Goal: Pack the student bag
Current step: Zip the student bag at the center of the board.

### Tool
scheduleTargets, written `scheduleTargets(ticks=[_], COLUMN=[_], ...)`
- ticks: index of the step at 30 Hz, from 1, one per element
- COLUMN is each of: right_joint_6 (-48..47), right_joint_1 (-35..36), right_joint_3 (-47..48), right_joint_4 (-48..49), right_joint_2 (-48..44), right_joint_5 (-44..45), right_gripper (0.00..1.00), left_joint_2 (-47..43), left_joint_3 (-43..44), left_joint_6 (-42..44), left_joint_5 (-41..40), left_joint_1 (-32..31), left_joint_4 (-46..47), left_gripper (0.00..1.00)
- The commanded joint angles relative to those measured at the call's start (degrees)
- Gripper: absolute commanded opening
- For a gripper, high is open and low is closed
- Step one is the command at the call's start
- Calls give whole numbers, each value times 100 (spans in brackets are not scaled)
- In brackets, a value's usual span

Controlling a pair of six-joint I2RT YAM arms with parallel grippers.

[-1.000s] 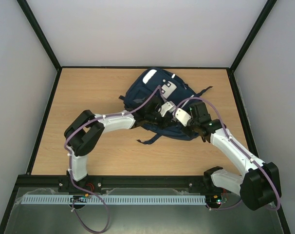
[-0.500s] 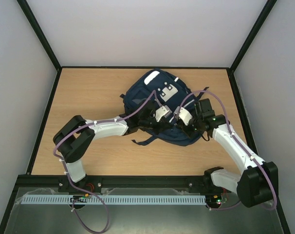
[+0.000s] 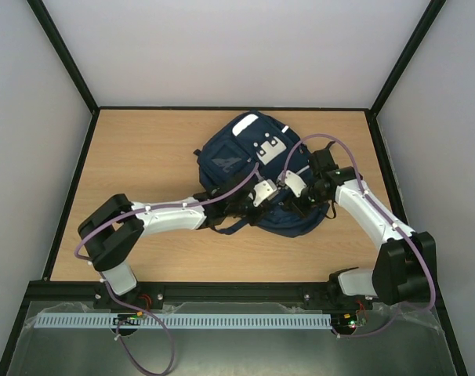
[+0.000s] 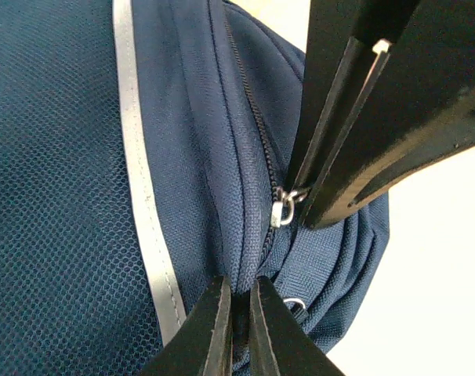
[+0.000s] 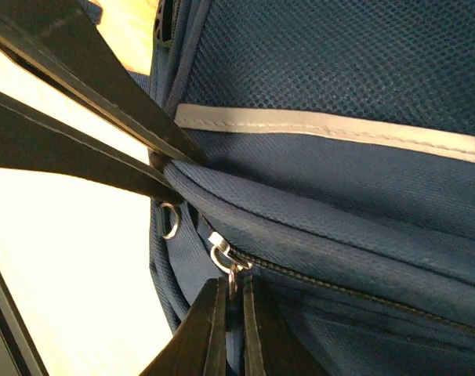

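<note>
My left gripper is clenched on a seam fold of the student bag. My right gripper, reaching into the left wrist view from one o'clock, pinches the zipper pull.

1. Student bag: 1.
2. Grippers: 2, the left gripper and the right gripper.
3. White patches on bag top: 2.
4. Zip hardware, right wrist view: 1 zip slider, 1 metal ring.
5. Wooden table: 1.

right gripper pinches the student bag's silver zipper pull; a metal ring hangs just left of the pull; above-left of it, left gripper nips the bag's fabric.
</note>
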Motion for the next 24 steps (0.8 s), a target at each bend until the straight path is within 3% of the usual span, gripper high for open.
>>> scheduleTargets(ticks=[1,11,24], right_joint_6=[61,258,140], right_joint_1=[-89,-173,-94], right_joint_3=[14,585,532], right_joint_4=[-957,-1066,-893], right_joint_2=[173,852,900], right_joint_5=[791,1029,968], right_gripper=[3,3,3], left_joint_2=[-518,-721,-2220], left_joint_3=[-401,-681,-1906], left_joint_6=[47,351,-259], left_joint_5=[-1537,-2224,-2731], left_joint_1=[174,172,148], left_joint_4=[290,11,-874], left_gripper=[2,2,2])
